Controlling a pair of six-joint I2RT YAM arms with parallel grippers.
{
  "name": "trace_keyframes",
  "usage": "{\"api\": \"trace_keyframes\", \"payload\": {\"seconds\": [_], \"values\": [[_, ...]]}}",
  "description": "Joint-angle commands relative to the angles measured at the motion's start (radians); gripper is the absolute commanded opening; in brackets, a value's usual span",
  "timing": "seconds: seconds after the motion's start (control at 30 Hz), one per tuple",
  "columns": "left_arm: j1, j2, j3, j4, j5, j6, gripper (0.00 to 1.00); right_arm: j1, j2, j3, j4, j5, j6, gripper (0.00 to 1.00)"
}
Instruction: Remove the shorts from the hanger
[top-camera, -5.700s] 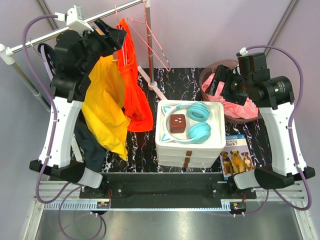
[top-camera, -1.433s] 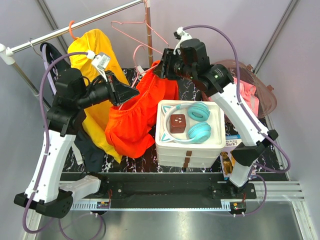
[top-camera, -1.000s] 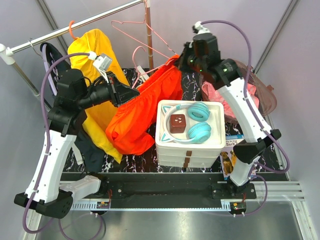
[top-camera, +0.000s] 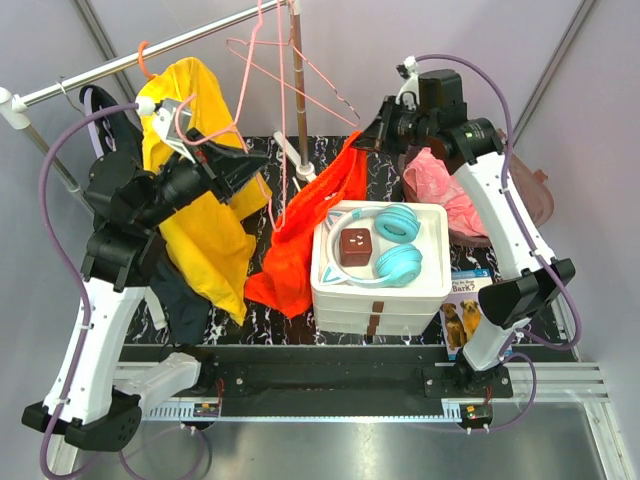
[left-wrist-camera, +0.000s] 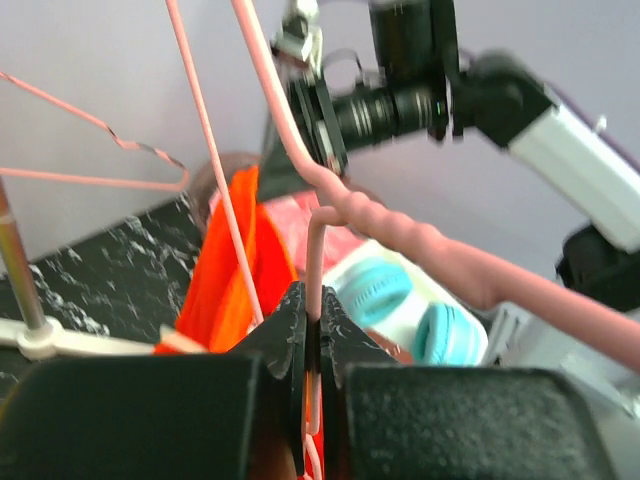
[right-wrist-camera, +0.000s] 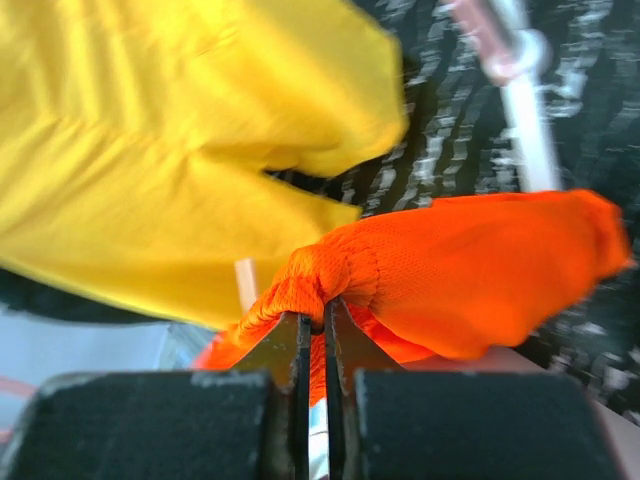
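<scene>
The orange shorts (top-camera: 305, 235) hang as a long drape from my right gripper (top-camera: 372, 138), down past the left side of the white box. In the right wrist view the jaws (right-wrist-camera: 322, 312) are shut on a bunched fold of the shorts (right-wrist-camera: 480, 265). My left gripper (top-camera: 245, 165) is held up to their left. Its wrist view shows it (left-wrist-camera: 313, 312) shut on a thin wire of the pink hanger (left-wrist-camera: 400, 228), with the shorts (left-wrist-camera: 225, 265) beyond. I cannot tell whether the hanger still touches the cloth.
A yellow garment (top-camera: 205, 230) hangs from the rail (top-camera: 150, 62) behind my left arm. The rack pole (top-camera: 296, 90) stands at centre back. A white box (top-camera: 380, 290) holds teal headphones (top-camera: 398, 245). A brown basket (top-camera: 530, 200) with pink cloth and a dog book (top-camera: 470, 315) sit at right.
My right gripper has pulled the shorts to the right, so they now hang narrow from it. My left gripper has taken the hanger off the rail.
</scene>
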Motion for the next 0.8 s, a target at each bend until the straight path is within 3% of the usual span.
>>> {"api": "trace_keyframes", "payload": {"seconds": [0.0,0.13,0.33,0.77], "values": [[0.004,0.011,-0.031,0.212,-0.203,-0.076,0.00,0.053,-0.092,-0.002,0.208,-0.167,0.037,0.00],[0.004,0.068,-0.008,0.262,-0.214,-0.136,0.00,0.067,-0.096,0.006,0.213,-0.119,0.075,0.00],[0.001,0.087,0.003,0.276,-0.120,-0.230,0.00,0.065,-0.040,0.154,0.127,0.060,0.075,0.00],[0.002,-0.118,-0.057,0.002,-0.156,-0.086,0.00,0.023,0.036,0.466,0.030,0.504,0.080,0.00]]}}
